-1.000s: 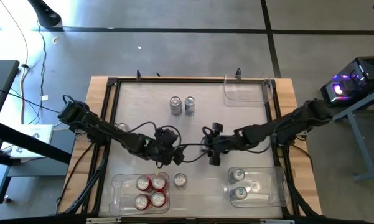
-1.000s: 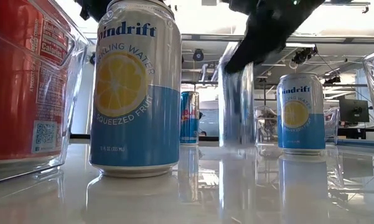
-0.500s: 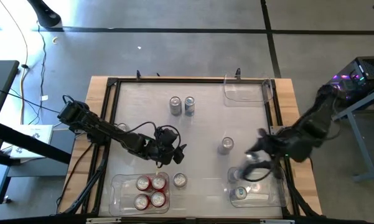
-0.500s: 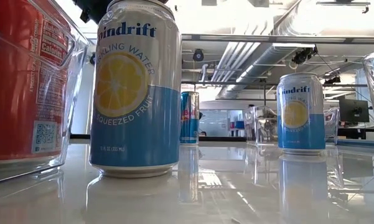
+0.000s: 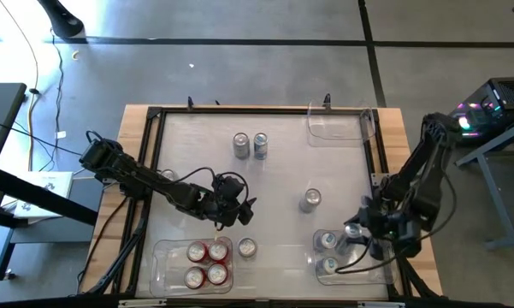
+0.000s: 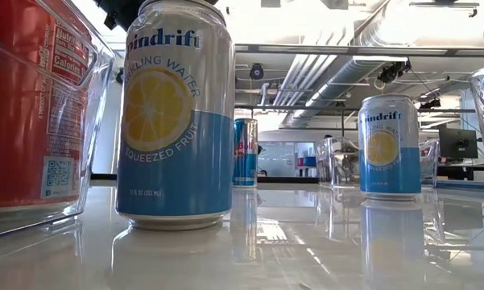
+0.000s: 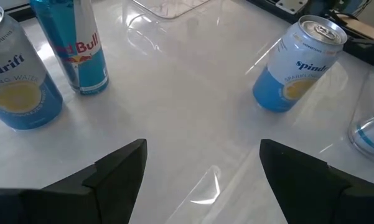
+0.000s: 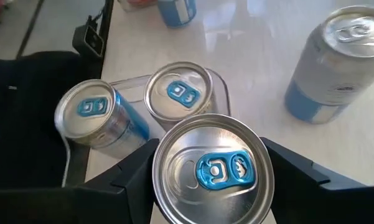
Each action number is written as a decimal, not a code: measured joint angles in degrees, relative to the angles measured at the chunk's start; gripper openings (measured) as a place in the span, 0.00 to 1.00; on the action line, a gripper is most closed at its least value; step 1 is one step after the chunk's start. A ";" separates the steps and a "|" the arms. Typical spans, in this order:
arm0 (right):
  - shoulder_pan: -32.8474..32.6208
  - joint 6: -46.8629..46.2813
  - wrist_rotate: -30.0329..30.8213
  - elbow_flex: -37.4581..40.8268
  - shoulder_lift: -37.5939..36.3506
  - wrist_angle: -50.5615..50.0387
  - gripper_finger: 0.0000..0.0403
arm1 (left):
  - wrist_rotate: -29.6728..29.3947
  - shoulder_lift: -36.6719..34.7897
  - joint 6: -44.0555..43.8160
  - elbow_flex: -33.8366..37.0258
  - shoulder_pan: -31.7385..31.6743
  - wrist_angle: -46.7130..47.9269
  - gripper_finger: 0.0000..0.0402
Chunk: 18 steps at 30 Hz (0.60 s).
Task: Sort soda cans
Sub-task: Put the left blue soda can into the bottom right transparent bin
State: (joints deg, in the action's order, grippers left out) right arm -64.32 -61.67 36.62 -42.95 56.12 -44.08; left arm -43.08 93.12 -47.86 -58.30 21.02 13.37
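Your right gripper [image 8: 205, 180] is clamped on a blue-tabbed can [image 8: 211, 168], one dark finger on each side of it, and holds it over the near-right bin [image 5: 385, 265]. Two more blue-tabbed cans [image 8: 177, 93] stand upright in that bin just below the held one. From above, the gripper [image 5: 359, 235] sits at the bin's far edge.

Your left gripper [image 7: 202, 165] stands wide with nothing between its fingers, above bare table. Ahead of it you see a Spindrift can [image 7: 299, 65], tilted in that view, and off to the other side a slim Red Bull can [image 7: 81, 46] beside a second Spindrift can [image 7: 18, 81]. From above, this gripper [image 5: 235, 210] hovers near the table's middle, just beyond the near-left bin [image 5: 167, 257].

That bin holds four red cans [image 5: 205, 263]; one silver-topped can [image 5: 247, 248] stands just beside it. A lone can [image 5: 310, 199] stands mid-table, a pair [image 5: 250, 145] farther back, and a third bin [image 5: 338, 128] at the far right.
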 joint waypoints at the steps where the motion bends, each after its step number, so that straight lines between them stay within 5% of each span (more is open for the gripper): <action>1: -0.22 0.00 0.90 1.43 0.46 1.90 0.55 | -0.03 0.00 0.00 0.00 -0.01 0.00 0.76; 18: -0.45 10.26 6.60 4.67 11.03 13.63 0.55 | -0.23 0.02 0.04 -0.02 -2.04 -1.31 0.76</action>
State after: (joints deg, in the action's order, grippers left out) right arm -64.77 -51.40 43.23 -38.27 67.15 -30.45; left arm -43.32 93.14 -47.81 -58.33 18.99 12.06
